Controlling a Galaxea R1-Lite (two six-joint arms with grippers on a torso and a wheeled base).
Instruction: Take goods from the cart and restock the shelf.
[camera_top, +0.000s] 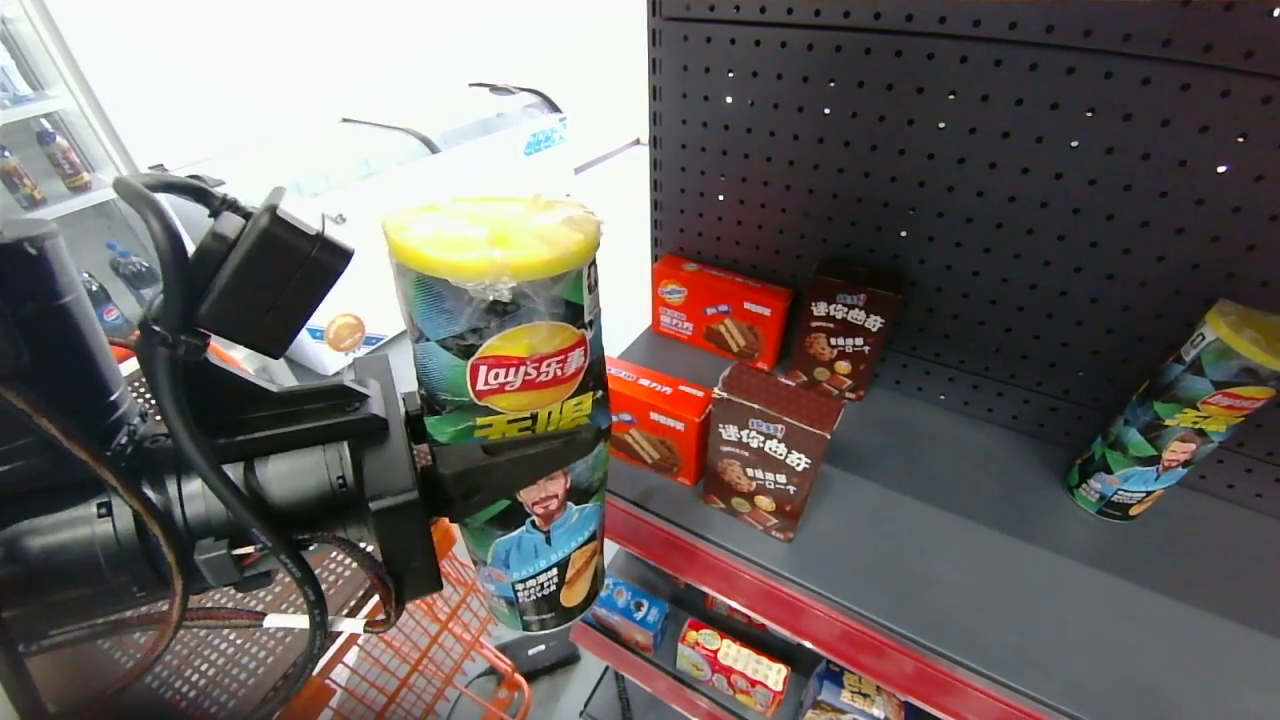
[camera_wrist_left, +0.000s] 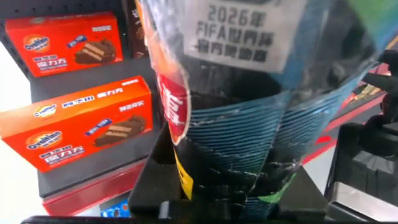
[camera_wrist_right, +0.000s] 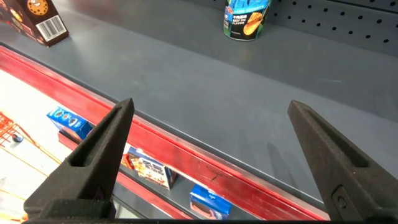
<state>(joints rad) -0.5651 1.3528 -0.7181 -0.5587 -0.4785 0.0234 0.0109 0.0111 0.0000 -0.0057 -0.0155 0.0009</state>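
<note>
Left gripper (camera_top: 478, 478) clamps yellow-lidded chip canister (camera_top: 520, 380) above orange wire cart (camera_top: 425, 650) | right gripper (camera_wrist_right: 209, 109) spread wide | grey shelf (camera_top: 950, 545): 2 orange boxes (camera_top: 720, 310), 2 brown boxes (camera_top: 768, 450), 1 upright canister (camera_top: 1170, 420).

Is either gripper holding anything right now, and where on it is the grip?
The left gripper holds the chip canister upright, clamped around its middle. The right gripper is open and empty.
</note>
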